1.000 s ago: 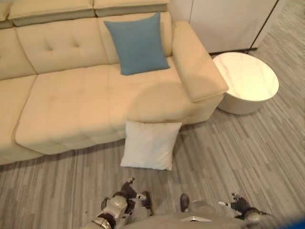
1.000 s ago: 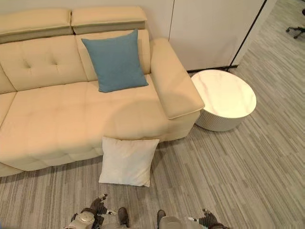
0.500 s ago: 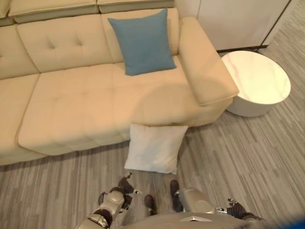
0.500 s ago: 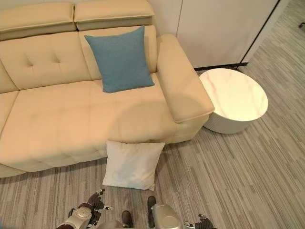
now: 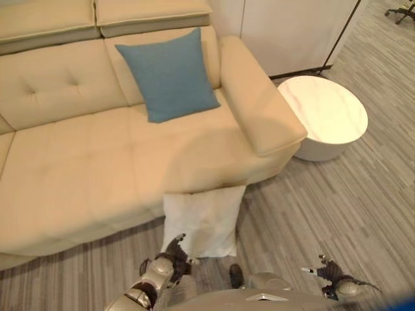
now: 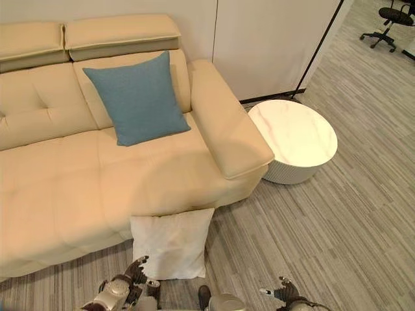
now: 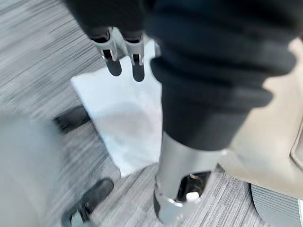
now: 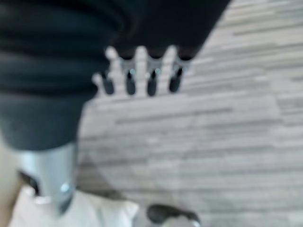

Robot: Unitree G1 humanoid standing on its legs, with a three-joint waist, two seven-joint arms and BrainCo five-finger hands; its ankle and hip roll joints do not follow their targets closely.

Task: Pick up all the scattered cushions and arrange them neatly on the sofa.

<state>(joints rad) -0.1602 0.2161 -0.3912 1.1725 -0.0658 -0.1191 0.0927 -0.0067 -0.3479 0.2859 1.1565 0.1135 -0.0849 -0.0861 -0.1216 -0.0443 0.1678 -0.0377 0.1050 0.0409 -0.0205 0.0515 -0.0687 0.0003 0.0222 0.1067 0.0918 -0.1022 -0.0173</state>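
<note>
A white cushion point(image 5: 201, 222) lies on the floor, its far edge against the front of the beige sofa point(image 5: 78, 168). A blue cushion point(image 5: 167, 74) leans upright on the sofa's backrest near the right armrest point(image 5: 259, 103). My left hand point(image 5: 170, 258) hangs open just in front of the white cushion's near left corner, holding nothing; in the left wrist view its fingers point(image 7: 124, 54) point over the white cushion point(image 7: 125, 120). My right hand point(image 5: 331, 275) hangs open over bare floor at the lower right, its fingers point(image 8: 139, 78) spread and holding nothing.
A round white marble-topped side table point(image 5: 323, 115) stands on the floor right of the sofa's armrest. White cabinet doors point(image 6: 272, 39) line the wall behind it. A black office chair point(image 6: 389, 23) stands far right. Striped grey floor point(image 5: 363, 214) stretches to the right.
The whole view has shifted: sofa, cushions and table now sit further left and lower. My left hand is now closer to the white cushion's near corner.
</note>
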